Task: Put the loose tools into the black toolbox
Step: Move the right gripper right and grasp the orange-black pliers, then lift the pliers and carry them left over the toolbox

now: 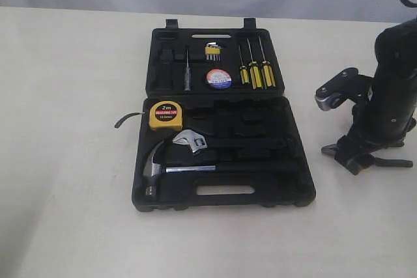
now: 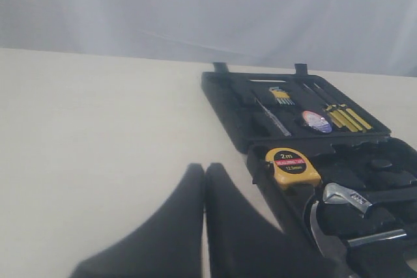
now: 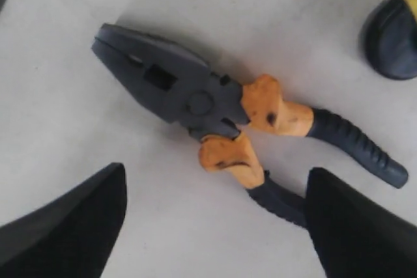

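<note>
Pale tabletop [image 1: 65, 180] carried the open black toolbox [image 1: 287, 190], with the pliers not yet inside.
Left end effector [image 2: 204, 168] was pinched closed and empty, short of the case, likely to keep clear. Yellow tape measure [image 1: 165, 114] sat in the base's left corner and the black tape roll [image 1: 219, 79] in the lid, both apparently stowed. Pliers [image 3: 195, 99] lay flat on the tabletop right of the case, under the right end effector [image 3: 215, 170], spread wide and holding nothing, seemingly to straddle them.
</note>
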Robot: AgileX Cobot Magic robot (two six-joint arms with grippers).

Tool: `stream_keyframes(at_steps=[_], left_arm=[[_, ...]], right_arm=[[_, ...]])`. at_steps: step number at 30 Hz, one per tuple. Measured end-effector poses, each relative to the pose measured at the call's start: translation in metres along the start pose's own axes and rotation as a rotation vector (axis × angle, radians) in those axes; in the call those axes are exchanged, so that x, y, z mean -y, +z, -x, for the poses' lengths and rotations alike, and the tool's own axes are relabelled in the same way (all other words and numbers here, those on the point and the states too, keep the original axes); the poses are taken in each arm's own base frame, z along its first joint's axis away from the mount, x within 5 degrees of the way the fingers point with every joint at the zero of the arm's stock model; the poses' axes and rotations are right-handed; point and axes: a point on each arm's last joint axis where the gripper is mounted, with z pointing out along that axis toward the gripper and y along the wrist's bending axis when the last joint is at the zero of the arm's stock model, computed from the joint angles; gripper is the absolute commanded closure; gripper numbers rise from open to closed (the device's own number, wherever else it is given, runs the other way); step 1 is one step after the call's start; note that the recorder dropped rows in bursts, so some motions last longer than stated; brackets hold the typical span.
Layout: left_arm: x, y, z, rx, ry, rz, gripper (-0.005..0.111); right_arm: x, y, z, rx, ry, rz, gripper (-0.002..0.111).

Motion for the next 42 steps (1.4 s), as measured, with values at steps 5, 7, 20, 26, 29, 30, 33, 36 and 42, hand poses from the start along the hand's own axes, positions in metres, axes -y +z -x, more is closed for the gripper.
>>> stream_keyframes(at_steps=[5,7,20,26,29,30,33,36,42], left_arm=[[0.0,0.0,0.0,0.0,0.0,0.0,0.107],[0.0,0.0,0.0,0.0,0.0,0.0,0.107],[0.0,0.0,0.0,0.0,0.0,0.0,0.107],[0.0,0.0,0.0,0.0,0.0,0.0,0.107],[0.0,0.0,0.0,0.0,0.0,0.0,0.107],[0.0,0.0,0.0,0.0,0.0,0.0,0.107],[0.0,0.0,0.0,0.0,0.0,0.0,0.107],[0.0,0.0,0.0,0.0,0.0,0.0,0.107],[0.0,0.0,0.0,0.0,0.0,0.0,0.107]], right_arm=[[0.002,0.0,0.005,0.051,-0.033,-0.021,0.032],[0.002,0.0,0.006,0.065,-0.064,-0.029,0.032],[0.002,0.027,0.016,0.038,-0.14,-0.016,0.056],[0.005,0.028,0.021,0.07,-0.165,-0.043,0.043],[0.001,0.027,0.023,0.077,-0.182,-0.047,0.064],[-0.001,0.027,0.024,0.077,-0.185,-0.046,0.078],[-0.009,0.027,0.028,0.076,-0.21,-0.045,0.109],[-0.011,0.027,0.03,0.077,-0.231,-0.054,0.109],[-0.017,0.019,0.039,0.177,-0.224,-0.079,0.109]])
